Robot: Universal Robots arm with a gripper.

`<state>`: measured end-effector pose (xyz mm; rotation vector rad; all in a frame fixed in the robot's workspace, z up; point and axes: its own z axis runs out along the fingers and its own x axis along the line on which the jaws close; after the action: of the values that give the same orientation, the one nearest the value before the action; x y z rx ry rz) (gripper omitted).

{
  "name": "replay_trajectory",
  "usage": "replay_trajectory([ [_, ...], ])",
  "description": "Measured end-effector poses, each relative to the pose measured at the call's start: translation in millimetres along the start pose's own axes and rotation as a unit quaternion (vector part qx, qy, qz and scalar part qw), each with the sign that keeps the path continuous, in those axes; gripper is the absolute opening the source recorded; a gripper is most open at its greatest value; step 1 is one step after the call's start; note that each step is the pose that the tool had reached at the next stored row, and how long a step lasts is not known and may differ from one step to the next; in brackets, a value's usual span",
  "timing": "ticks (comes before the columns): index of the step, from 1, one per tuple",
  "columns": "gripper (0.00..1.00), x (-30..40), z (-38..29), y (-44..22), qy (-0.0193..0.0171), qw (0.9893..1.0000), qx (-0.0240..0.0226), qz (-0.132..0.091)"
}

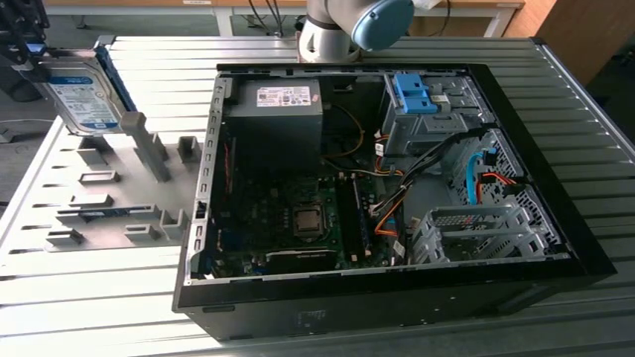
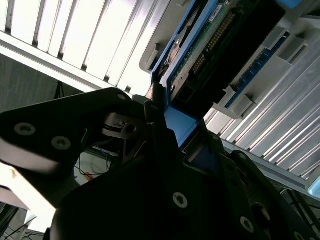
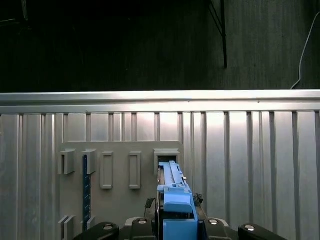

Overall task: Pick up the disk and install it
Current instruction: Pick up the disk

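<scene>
At the exterior view's far left, the disk [image 1: 88,104] hangs upright over the slotted holder plate [image 1: 109,216], beside the open computer case [image 1: 585,245]. My gripper [image 3: 175,225] is clamped on its blue end tab. I judge a straight, untilted lift best, keeping the rails off the slots.

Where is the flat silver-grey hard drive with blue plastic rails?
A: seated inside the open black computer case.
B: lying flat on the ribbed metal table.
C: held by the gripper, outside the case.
C: the gripper clamps the hard drive at its blue end, above the grey slotted holder plate beside the case.
</scene>
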<state>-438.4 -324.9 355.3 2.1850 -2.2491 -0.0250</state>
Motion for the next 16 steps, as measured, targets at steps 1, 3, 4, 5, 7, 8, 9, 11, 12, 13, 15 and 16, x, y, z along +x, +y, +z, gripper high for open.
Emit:
replay_trajectory([
  [1,0.37,0.0,-1.6,0.0,0.0000,1.0000,0.0000,0.000],
  [3,0.37,-0.1,-4.5,0.0,0.0002,1.0000,0.0000,0.000],
  [4,0.37,-0.1,-5.6,0.1,0.0003,1.0000,0.0000,0.000],
  [5,0.37,-0.1,-6.4,0.1,0.0003,1.0000,0.0000,0.000],
  [7,0.37,-0.1,-6.8,0.1,0.0003,1.0000,0.0002,0.000],
  [8,0.37,-0.1,-6.8,0.1,0.0003,1.0000,0.0002,0.000],
  [9,0.37,-0.1,-7.1,0.1,0.0003,1.0000,0.0001,0.000],
  [11,0.37,-0.1,-7.2,0.1,0.0003,1.0000,0.0000,0.000],
  [12,0.37,-0.1,-7.2,0.1,0.0003,1.0000,0.0001,0.000],
  [13,0.37,-0.1,-7.3,0.1,0.0003,1.0000,0.0000,0.000],
  [15,0.37,-0.1,-7.3,0.1,0.0003,1.0000,0.0001,0.000],
  [16,0.37,-0.1,-7.3,0.1,0.0003,1.0000,0.0000,0.000],
])
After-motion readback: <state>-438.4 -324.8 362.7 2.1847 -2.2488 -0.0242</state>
